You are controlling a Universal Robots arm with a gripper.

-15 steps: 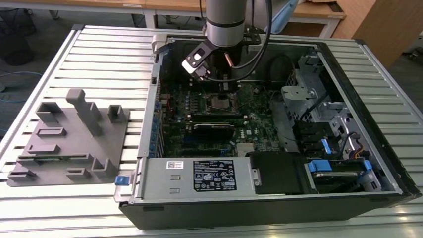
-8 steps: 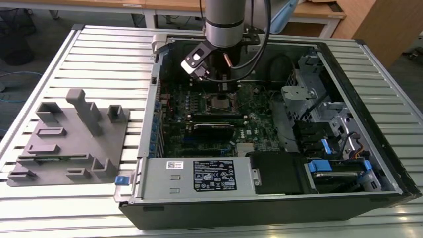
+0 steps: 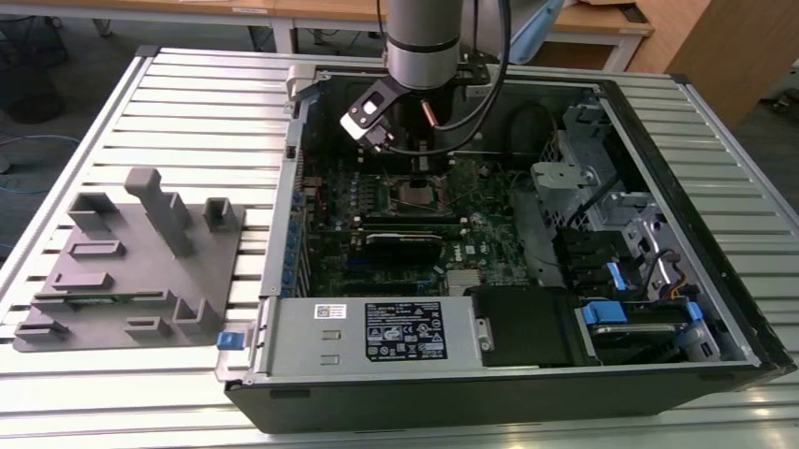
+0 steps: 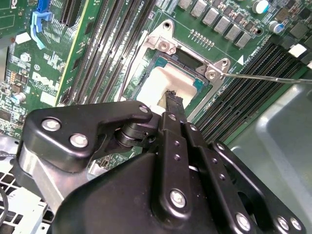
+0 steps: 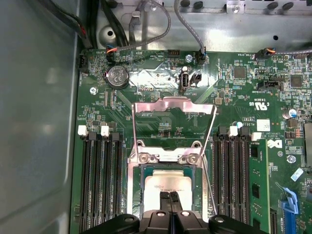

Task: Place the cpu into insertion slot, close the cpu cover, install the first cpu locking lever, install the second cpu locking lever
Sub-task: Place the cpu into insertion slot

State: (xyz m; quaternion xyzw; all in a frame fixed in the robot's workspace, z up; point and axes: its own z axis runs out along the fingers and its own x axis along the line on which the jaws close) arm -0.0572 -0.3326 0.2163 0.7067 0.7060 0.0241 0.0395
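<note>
On the exterior view's left of the insertion slot [image 3: 417, 194], a grey fixture block [image 3: 125, 262] is lying on the slatted table [image 3: 187, 84], outside the computer case [image 3: 500, 412]. In the slot itself the cpu [image 5: 163, 179] is sitting flat, silver top up. The gripper [image 5: 170, 196] is hanging right over it with its fingers pressed together, clasping nothing; whether the tips are touching the chip I cannot tell. At the slot's right edge in the exterior view the cpu cover [image 5: 174, 103] is standing swung open. A thin wire lever [image 4: 273, 78] is jutting away from the slot's corner. On the exterior view's right of the slot, a metal drive cage [image 3: 568, 178] is sitting.
</note>
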